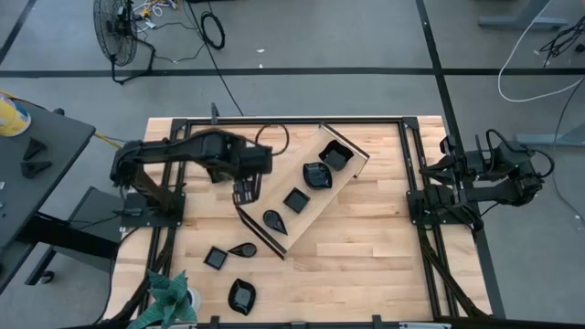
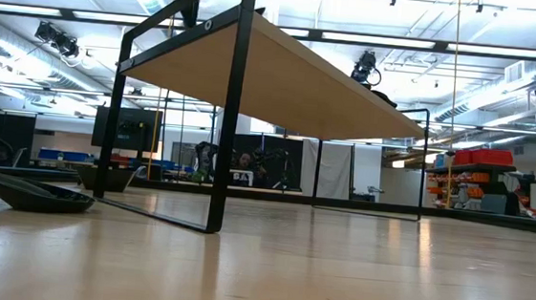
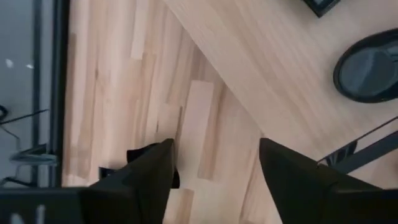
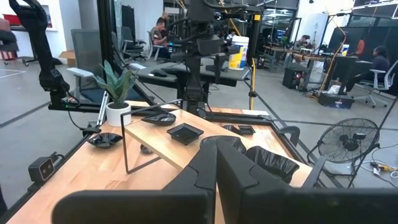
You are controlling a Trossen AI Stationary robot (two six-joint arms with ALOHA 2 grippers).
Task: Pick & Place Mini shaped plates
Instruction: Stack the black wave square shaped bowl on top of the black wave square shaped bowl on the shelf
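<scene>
Beside the tray [image 1: 306, 196], our left end effector [image 1: 245, 191] hangs released over bare counter [image 1: 366, 247]; four plates [image 1: 274, 220] sit on the tray, more [image 1: 241, 296] near it. We should descend squarely over one rim before clenching. Our right end effector [image 4: 216, 163] waits clenched, empty.

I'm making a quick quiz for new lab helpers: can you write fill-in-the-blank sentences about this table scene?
1. The long wooden tray holds ____ small black dishes.
2. On the bare table near the potted plant lie ____ more black dishes.
3. The left pincer hangs beside the tray with its jaws ____.
4. The right pincer, parked at the table's side, is ____.

Missing words: four; three; open; shut
</scene>
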